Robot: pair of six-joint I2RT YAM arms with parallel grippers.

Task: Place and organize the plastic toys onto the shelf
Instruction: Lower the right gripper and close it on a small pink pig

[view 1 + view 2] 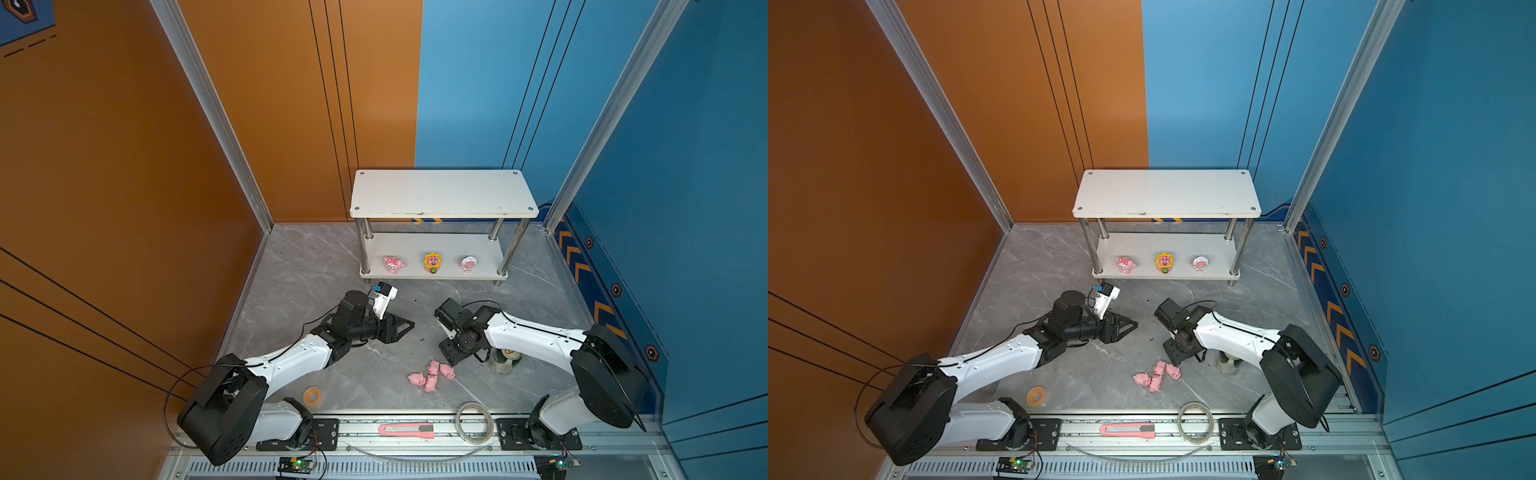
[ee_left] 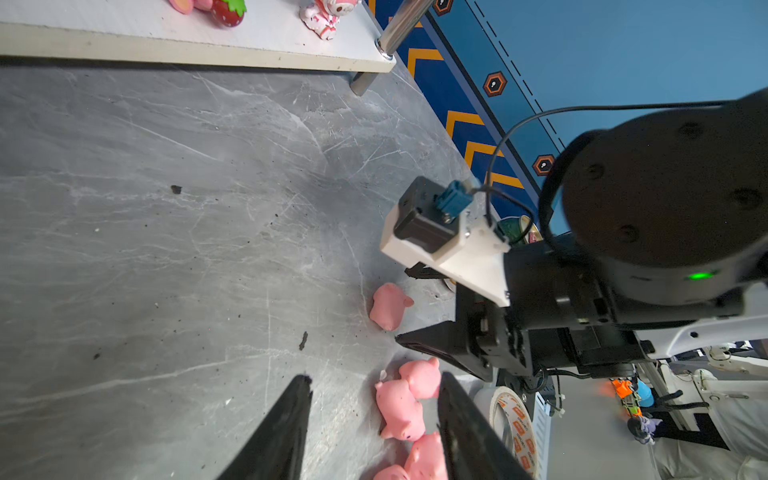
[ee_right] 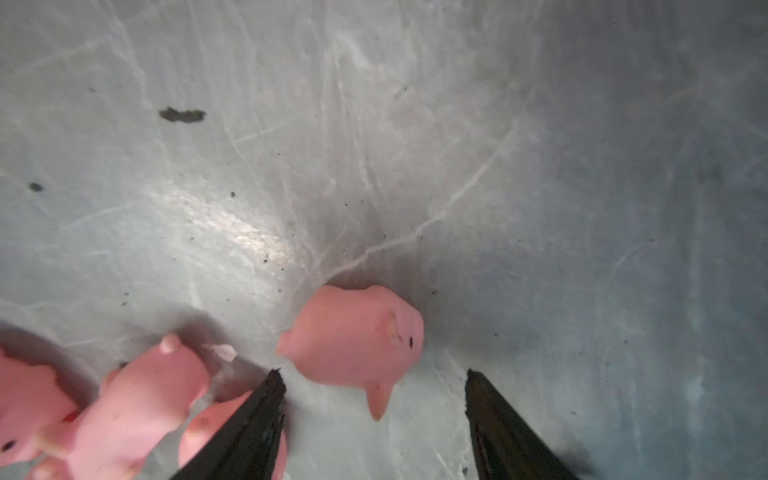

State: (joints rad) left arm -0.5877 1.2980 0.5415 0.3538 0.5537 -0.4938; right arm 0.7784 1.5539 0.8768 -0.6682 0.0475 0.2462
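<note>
The white two-tier shelf stands at the back. Three plastic toys sit on its lower tier: a pink-white one, a yellow sunflower-faced one and a white-pink one. Several tiny pink pigs lie clustered on the grey floor. My right gripper points down beside them, open and empty, with one pig just beyond its tips. My left gripper hovers open and empty left of the cluster, and pigs show past its fingers.
A green can stands under the right arm. An orange tape roll, a clear tape roll and a pink utility knife lie near the front rail. Orange and blue walls close in the floor.
</note>
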